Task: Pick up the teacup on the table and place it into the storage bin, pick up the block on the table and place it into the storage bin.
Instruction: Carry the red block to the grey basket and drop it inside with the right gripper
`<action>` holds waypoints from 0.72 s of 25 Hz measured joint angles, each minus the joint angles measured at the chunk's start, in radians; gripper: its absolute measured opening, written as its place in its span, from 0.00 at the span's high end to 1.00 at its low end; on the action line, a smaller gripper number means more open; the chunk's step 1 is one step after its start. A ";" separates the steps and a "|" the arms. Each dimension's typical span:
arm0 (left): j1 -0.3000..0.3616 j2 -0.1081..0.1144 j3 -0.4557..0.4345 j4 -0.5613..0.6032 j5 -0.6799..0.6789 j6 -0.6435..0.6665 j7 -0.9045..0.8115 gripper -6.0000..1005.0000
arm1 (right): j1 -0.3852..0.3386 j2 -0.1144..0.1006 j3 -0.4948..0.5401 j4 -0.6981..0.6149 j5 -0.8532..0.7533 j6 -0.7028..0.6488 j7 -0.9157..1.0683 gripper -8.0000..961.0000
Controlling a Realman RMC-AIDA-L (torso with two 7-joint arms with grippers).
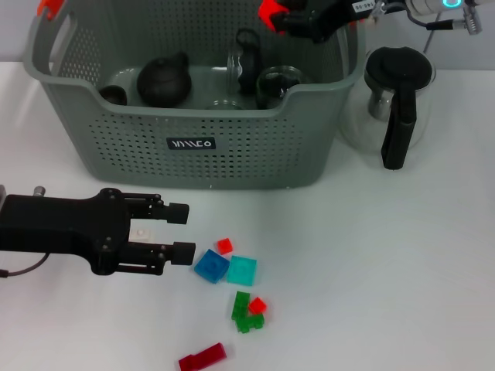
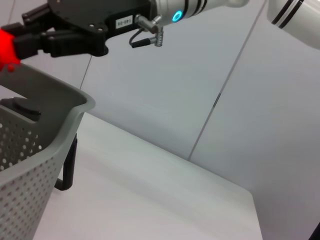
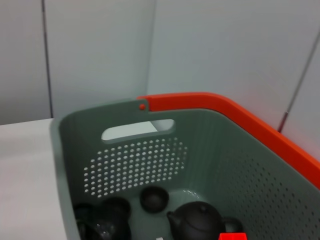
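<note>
Left end effector (image 1: pixel 186 232): hovering spread above white worktop (image 1: pixel 387 270), beside small blue square block (image 1: pixel 211 265).
Right end effector (image 1: pixel 280 17): pinching small red block (image 1: pixel 271 11) over large grey perforated plastic storage bin (image 1: pixel 232 147).

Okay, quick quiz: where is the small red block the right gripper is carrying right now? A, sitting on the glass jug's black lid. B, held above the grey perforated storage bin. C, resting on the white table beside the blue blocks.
B: the head view shows the right gripper shut on the small red block above the rim of the grey perforated storage bin.
</note>
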 joint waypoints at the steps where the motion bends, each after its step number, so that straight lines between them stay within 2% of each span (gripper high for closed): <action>1: 0.000 0.000 0.000 0.000 0.000 0.000 0.001 0.28 | 0.005 -0.004 -0.001 0.013 -0.001 0.004 0.008 0.66; 9: 0.003 -0.002 0.002 0.000 0.009 -0.001 0.011 0.28 | 0.031 -0.034 -0.011 0.068 -0.009 0.007 0.056 0.63; 15: 0.005 -0.003 0.002 0.000 0.010 -0.002 0.014 0.28 | 0.035 -0.036 -0.011 0.032 -0.006 -0.011 0.075 0.61; 17: 0.005 -0.002 0.002 0.000 0.011 -0.001 0.014 0.28 | 0.029 -0.031 -0.007 -0.024 0.007 -0.052 0.089 0.38; 18: 0.006 -0.002 0.002 0.000 0.012 0.001 0.014 0.28 | 0.024 -0.028 -0.006 -0.054 0.014 -0.081 0.094 0.35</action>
